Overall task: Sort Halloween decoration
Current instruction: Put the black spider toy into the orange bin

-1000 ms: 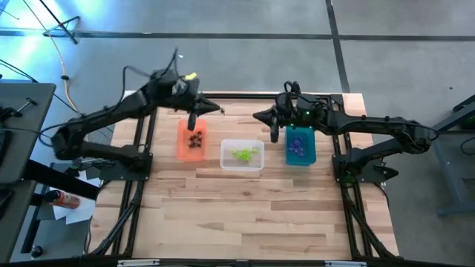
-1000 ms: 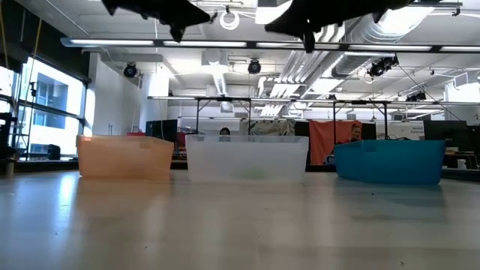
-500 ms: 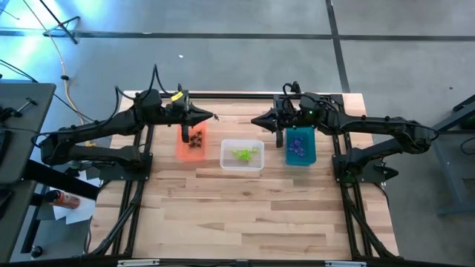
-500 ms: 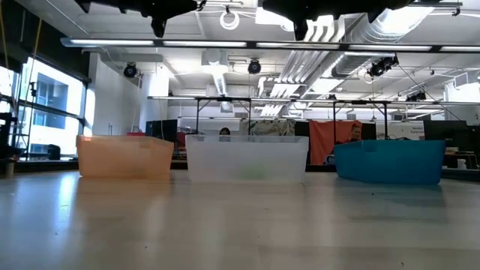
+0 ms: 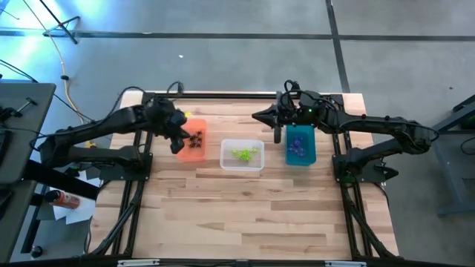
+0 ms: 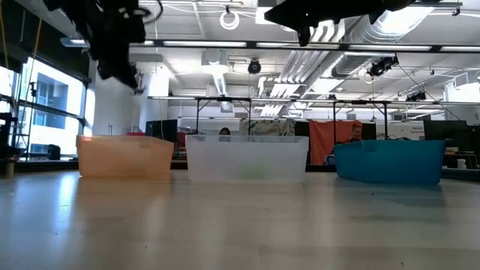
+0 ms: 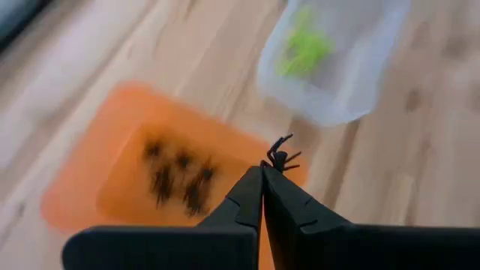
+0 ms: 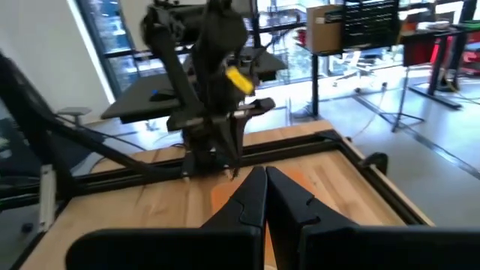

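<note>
Left gripper (image 7: pixel 262 169) is pinched shut on a black spider trinket (image 7: pixel 280 158), held above the orange bin (image 5: pixel 192 141) at ten o'clock of the table (image 5: pixel 245 215). Judged step: depositing the black piece; next the jaws must part over the black pile (image 7: pixel 176 176). The clear bin (image 5: pixel 242 155), centre, holds green trinkets (image 5: pixel 243 153). The teal bin (image 5: pixel 300 145) at two o'clock holds purple trinkets (image 5: pixel 298 146). Right gripper (image 5: pixel 276 135), closed and empty, waits beside it. Nothing obstructs.

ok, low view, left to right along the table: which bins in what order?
Orange bin → clear bin → teal bin.
</note>
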Controlling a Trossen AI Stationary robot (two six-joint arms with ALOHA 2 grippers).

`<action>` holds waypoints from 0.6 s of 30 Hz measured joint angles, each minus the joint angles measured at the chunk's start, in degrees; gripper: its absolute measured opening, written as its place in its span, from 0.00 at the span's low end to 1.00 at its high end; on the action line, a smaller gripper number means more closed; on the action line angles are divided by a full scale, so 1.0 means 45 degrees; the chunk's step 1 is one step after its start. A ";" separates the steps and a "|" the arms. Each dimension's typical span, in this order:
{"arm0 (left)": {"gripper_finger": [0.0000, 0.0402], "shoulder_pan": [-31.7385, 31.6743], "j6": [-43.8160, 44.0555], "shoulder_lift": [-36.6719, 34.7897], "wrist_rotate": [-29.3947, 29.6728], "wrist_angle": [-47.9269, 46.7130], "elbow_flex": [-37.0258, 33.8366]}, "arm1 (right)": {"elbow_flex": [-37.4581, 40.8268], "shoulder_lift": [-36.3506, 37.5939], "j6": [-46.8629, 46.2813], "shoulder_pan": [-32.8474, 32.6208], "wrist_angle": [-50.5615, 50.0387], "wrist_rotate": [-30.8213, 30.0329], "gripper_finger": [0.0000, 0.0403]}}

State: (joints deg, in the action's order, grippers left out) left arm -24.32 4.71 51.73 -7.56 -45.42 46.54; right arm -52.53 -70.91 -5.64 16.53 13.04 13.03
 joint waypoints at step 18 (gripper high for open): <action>0.00 -0.0966 -0.2647 0.6647 -0.0028 -0.0043 -0.0306 | 0.0000 0.0000 -0.1027 -0.0005 -0.0284 -0.0755 0.00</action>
State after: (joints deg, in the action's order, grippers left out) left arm -28.67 -7.20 81.64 -7.68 -45.61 45.17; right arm -52.53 -70.91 -10.25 16.51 11.76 9.64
